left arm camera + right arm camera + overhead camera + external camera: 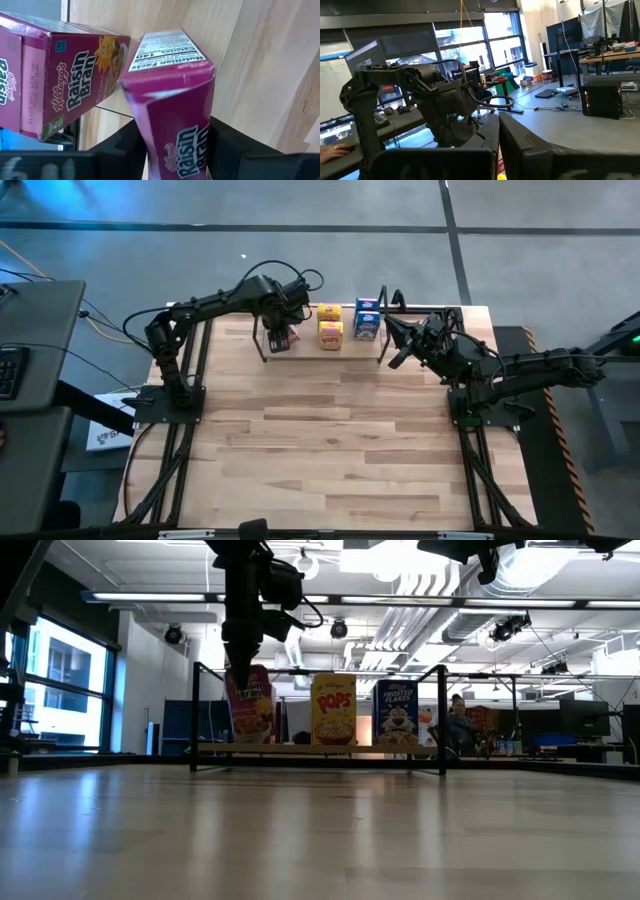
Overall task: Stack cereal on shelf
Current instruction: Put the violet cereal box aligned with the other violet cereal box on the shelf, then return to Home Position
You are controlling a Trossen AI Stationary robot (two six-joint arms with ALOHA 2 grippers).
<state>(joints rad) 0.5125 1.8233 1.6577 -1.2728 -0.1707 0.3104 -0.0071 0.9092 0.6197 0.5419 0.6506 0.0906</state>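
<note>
High view: shelf (325, 340) is seen at the table's (330, 450) far edge, used as landmark here. Left gripper (281, 332) is held over the shelf's left end, fingers opening around a pink Raisin Bran box (282, 336). In low view that box (250, 706) is tilted, its base at or just above the shelf board (320, 749); contact can't be told. A 2nd pink Raisin Bran box (55, 75) is seen in left wrist view just beside the first one (175, 100), apart from it. Yellow Pops boxes (330, 323) are stood at shelf centre, blue Frosted Flakes boxes (367, 319) just right of them, w/ fronts upright in low view. Right gripper (398, 345) is held just off the shelf's right end, nothing in it, fingers nearly closed together per right wrist view. A person (460, 725) is seen far behind the shelf
</note>
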